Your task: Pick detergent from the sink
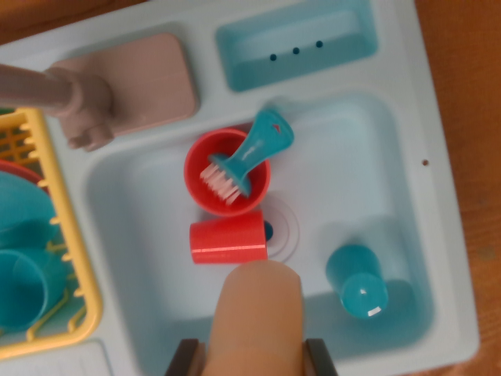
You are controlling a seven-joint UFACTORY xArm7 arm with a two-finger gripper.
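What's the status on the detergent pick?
Gripper shut on detergent bottle, fingers on both sides. Red cup lying on its side just beyond it; teal cup to the wrist view's right.

Sink (pixel 438 235): pale blue plastic, w/ darker teal recessed tray (pixel 296 43) at top of frame, three dark dots in it. Faucet (pixel 74 98) upper left: dusty pink-brown. Centre: red bowl (pixel 205 168) holding teal brush (pixel 254 145) w/ white-pink bristles. Below it, red cup (pixel 227 239) on its side. Lower right: teal cup (pixel 358 280). Bottom centre: tan/peach detergent bottle (pixel 258 317), between dark gripper fingers (pixel 182 359). Left edge: yellow rack (pixel 66 258) w/ teal dishes (pixel 22 258). Brown wood-grain table (pixel 470 86) at right.
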